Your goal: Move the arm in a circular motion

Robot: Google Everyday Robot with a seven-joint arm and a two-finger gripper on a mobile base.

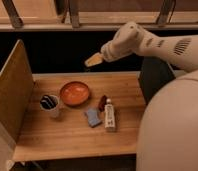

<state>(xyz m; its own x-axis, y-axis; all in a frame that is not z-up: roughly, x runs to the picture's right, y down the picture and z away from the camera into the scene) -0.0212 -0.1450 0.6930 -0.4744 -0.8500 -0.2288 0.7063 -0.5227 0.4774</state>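
You're looking from high up, angled down over the wooden table (72, 135), fairly near. A big cream segment of the arm (157, 47) fills your lower right corner (so the lens sits close to the robot's own body). The view faces across the table toward a dark back wall, with the gripper (93, 60) hanging above the far edge. One view only, nothing shared.

You see the cream-white rounded robot arm (157, 45) with its tan gripper (93, 60) above the pale wooden tabletop (67, 135) and round orange bowl (75, 93).
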